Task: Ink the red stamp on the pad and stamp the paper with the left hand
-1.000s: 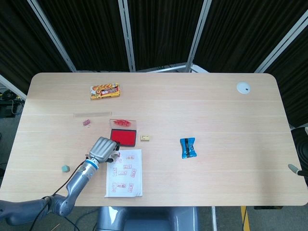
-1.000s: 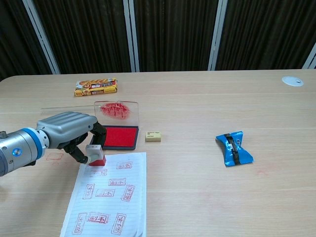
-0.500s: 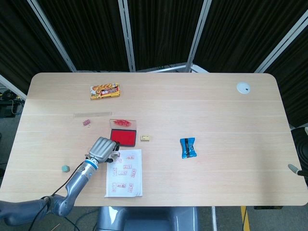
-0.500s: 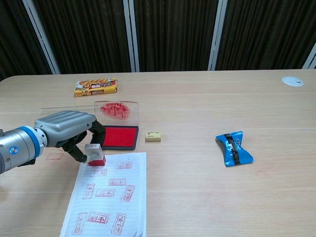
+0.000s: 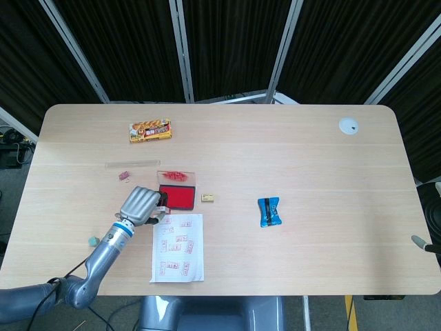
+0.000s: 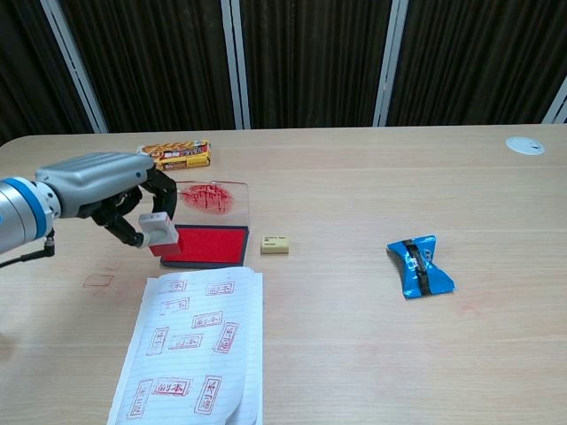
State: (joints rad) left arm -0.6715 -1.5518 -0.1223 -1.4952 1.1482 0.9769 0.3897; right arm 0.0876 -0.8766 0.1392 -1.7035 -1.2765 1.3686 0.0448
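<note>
**Red stamp held above the ink pad edge**

Red-bodied block stamp (image 6: 162, 233) with a pale grey top is pinched in the fingers of the left robot hand (image 6: 111, 189), clear of the surface and tilted. In the chest view it hangs at the left edge of the red ink pad (image 6: 209, 245), whose clear hinged lid (image 6: 213, 201) stands open behind it, smeared with red ink. The head view shows the left robot hand (image 5: 140, 205) just beside the pad's left side.

White lined paper sheet (image 6: 199, 341), printed with several red stamp marks, lies on the light wooden surface (image 6: 354, 336) in front of the pad, its near corner curled upward.

Other items on the surface:
- small cream eraser block (image 6: 275, 244), just right of the pad
- blue snack wrapper (image 6: 419, 266), well to the right
- orange-yellow candy box (image 6: 176, 155), behind the pad

The right robot hand is partly visible at the right edge of the head view.
</note>
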